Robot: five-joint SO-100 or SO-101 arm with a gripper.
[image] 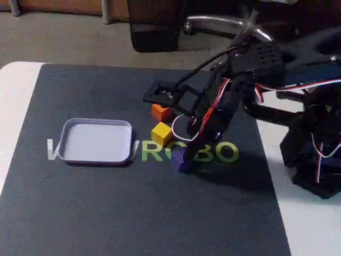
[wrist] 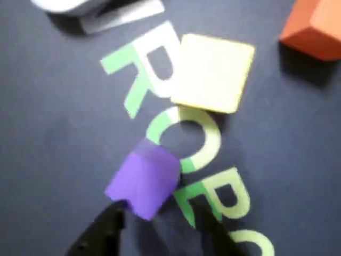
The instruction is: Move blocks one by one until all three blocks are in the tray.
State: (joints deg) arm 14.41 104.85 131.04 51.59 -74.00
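Low at the wrist view's bottom edge, gripper spread open, one finger touching the purple block's near corner, the other just beside it, block turned diagonal across the gap. Yellow block above centre, orange block upper right. Left of centre in fixed view, tray empty, all three blocks outside.

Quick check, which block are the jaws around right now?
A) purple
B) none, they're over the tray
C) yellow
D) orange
A. In the wrist view the two dark jaws straddle the purple block, open with a tip on either side, while the yellow block and the orange block sit farther off on the mat; the fixed view shows the gripper down at the purple block, well away from the tray.
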